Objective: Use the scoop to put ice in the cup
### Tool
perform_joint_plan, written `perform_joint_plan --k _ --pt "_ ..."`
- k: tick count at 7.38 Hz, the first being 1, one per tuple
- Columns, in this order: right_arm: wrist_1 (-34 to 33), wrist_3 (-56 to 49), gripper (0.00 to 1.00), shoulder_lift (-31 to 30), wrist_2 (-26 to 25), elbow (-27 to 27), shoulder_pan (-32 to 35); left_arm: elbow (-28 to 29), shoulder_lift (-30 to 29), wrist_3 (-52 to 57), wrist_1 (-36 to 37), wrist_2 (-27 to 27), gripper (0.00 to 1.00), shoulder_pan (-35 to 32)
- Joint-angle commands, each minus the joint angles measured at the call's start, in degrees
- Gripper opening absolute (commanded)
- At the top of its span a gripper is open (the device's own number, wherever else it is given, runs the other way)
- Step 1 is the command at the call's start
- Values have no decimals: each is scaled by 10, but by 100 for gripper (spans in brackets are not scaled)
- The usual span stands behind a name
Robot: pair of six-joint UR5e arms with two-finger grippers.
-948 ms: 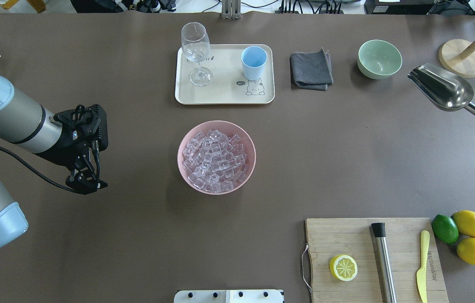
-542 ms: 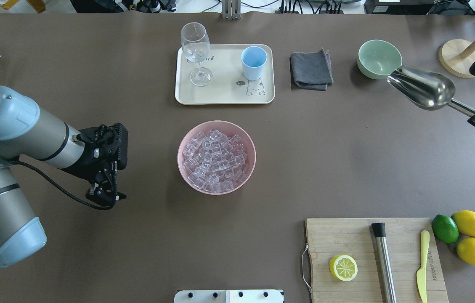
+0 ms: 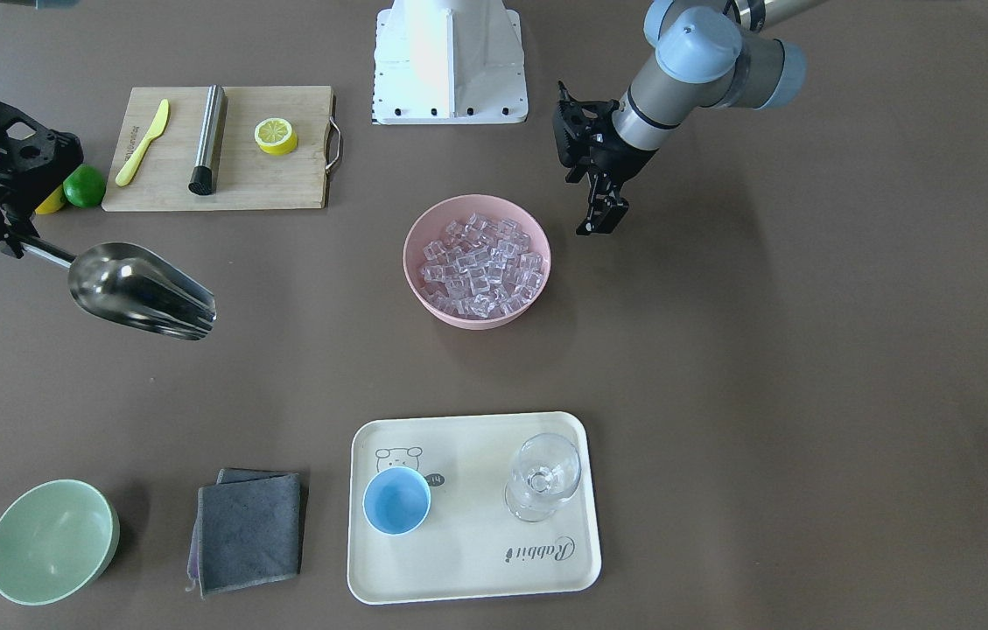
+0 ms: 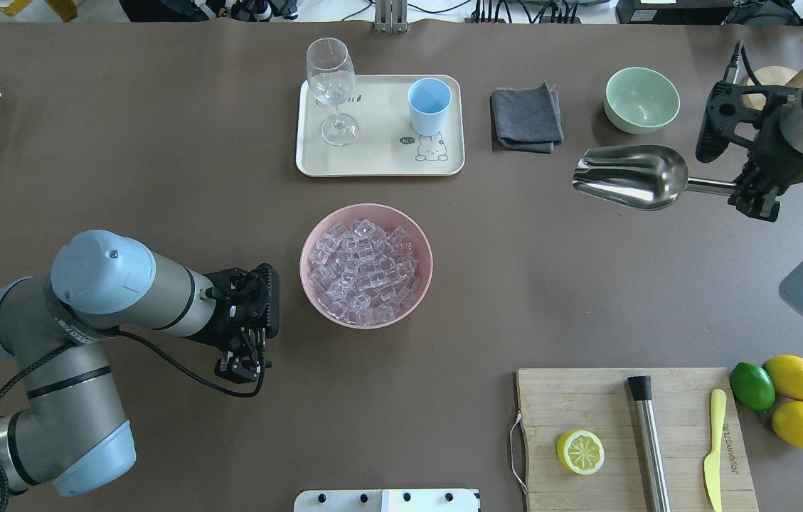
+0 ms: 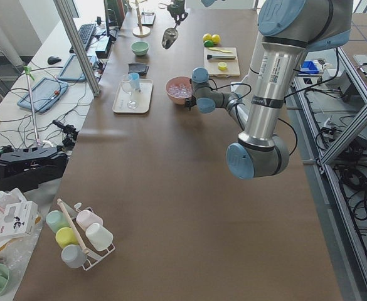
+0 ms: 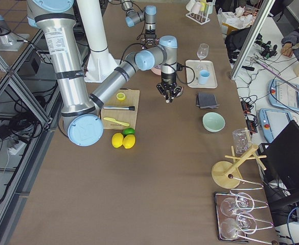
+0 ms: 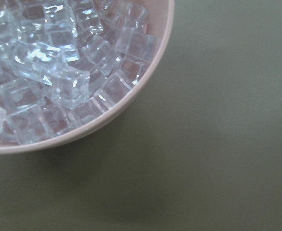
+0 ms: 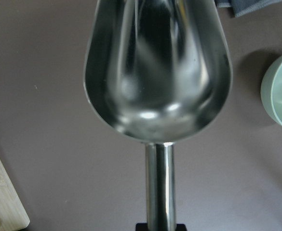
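R end effector (image 4: 751,199) clenched on empty scoop (image 4: 632,178) handle. Bowl (image 4: 365,323) w/ ice (image 4: 365,274) just beside L end effector (image 4: 241,366); its state: can't tell.

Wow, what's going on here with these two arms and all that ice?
The right gripper holds a shiny steel scoop by its handle, empty and in the air, off to one side of the pink bowl of clear ice cubes. The left gripper hovers beside that bowl. The small light-blue cup stands empty on the cream tray.
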Motion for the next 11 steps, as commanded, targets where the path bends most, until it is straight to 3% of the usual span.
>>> perform_joint_plan --k 1,2,5,6,7,11 --pt "-140 -55 0 95 -34 32 -43 20 -10 -18 -11 6 99 11" --pt "-168 -53 0 126 -66 32 -72 39 -26 -18 -12 10 99 2" --pt "-208 -49 0 163 -89 32 -115 52 -39 -20 -12 38 99 0" --pt "-294 -28 0 217 -132 27 -144 53 -38 -20 -18 39 99 -1" --pt "-322 -17 0 233 -139 26 -160 53 -38 -21 -19 39 99 -4" --pt "-401 -11 0 384 -163 -74 -196 61 -29 -20 -36 39 99 -4"
